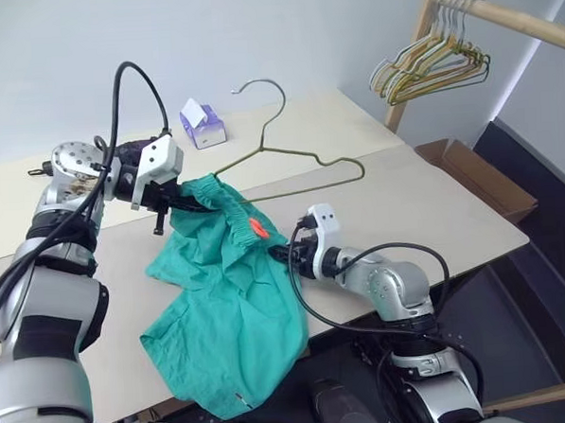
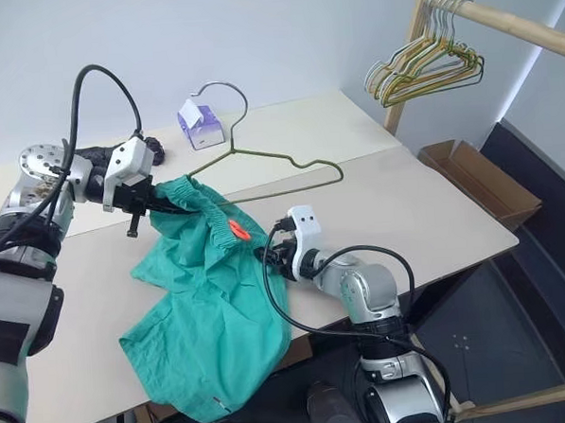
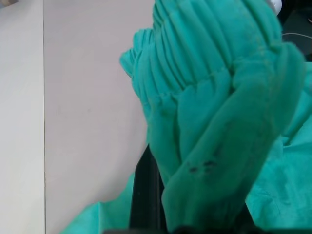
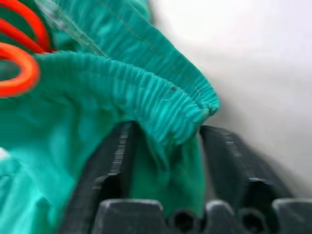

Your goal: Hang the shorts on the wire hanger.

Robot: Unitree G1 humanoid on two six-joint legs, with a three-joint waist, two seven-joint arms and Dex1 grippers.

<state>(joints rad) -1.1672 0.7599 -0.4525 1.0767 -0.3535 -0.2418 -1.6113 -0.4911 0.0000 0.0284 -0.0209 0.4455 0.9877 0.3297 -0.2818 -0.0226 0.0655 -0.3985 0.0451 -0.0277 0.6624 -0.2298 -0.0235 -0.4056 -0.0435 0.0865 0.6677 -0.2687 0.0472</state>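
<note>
The teal-green shorts (image 1: 221, 309) hang from my left gripper (image 1: 183, 202), which is shut on the gathered waistband (image 3: 204, 73), and they spill down over the table's near edge. My right gripper (image 1: 275, 253) lies low on the table at the waistband, just past the orange-red drawstring (image 1: 257, 227). Its fingers (image 4: 109, 165) stand apart astride the waistband's folded edge (image 4: 170, 102), not pressed together. The wire hanger (image 1: 309, 167) stands raised behind the shorts with its hook (image 1: 262, 85) up. Its left corner disappears into the fabric by my left gripper.
A purple tissue box (image 1: 203, 126) sits at the back of the beige table (image 1: 434, 213). A wooden rack with a bunch of coloured hangers (image 1: 431, 66) stands at the back right, with a cardboard box (image 1: 475, 178) on the floor below it.
</note>
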